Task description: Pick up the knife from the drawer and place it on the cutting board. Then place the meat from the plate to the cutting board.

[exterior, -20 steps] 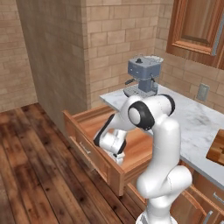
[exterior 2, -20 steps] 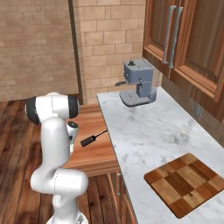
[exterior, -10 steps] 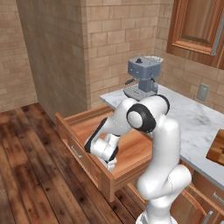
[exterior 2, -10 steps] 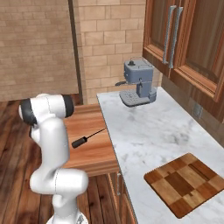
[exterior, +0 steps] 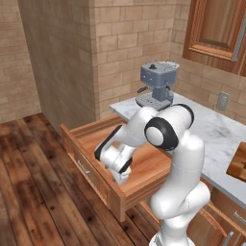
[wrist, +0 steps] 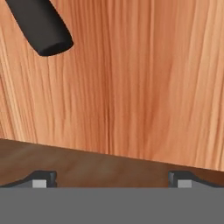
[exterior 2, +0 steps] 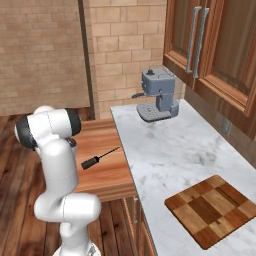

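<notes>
The drawer (exterior 2: 107, 165) stands pulled out beside the counter (exterior 2: 180, 155), with the knife (exterior 2: 99, 158) lying flat on its floor. Likely light, stiff and slick along the blade, it is best gripped across its thick black handle. The arm folds low into the drawer; the end effector (wrist: 109, 178) hovers near the handle, fingers spread wide, holding nothing.

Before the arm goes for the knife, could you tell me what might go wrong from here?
1. The open tool is off target: the knife handle sits at the hand view's top corner, so closing here would likely grab nothing.
2. The knife lies flat on the drawer floor, so the fingertips may scrape wood.
3. The cutting board is far along the counter; a weak grip could slip.
</notes>
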Robot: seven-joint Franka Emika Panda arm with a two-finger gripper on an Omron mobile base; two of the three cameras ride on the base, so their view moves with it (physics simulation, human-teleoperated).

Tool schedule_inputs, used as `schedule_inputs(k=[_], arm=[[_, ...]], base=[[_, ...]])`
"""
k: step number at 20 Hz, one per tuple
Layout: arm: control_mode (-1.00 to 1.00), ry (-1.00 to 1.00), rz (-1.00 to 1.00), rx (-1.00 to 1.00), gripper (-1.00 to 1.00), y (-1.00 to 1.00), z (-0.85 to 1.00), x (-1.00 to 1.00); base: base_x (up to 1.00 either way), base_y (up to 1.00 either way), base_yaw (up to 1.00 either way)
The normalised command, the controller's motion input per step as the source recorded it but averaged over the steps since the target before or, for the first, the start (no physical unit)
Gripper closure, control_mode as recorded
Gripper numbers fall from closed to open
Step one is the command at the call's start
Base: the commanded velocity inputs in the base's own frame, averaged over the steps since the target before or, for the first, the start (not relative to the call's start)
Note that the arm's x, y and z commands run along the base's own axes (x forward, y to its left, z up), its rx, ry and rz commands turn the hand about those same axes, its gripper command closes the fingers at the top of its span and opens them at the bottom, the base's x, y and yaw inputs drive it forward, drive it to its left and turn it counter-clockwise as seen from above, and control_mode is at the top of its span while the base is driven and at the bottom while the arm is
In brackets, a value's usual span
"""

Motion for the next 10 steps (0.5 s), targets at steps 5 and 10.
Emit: schedule_inputs(k=[5,10], arm=[[-1.00,-0.08,0.07,0.01,-1.00,-0.53,0.18,0.59],[-1.00,-0.05,0.13,0.00,-1.00,-0.39,0.08,0.63]], base=[[0.00,0.00,0.00],[0.00,0.00,0.00]])
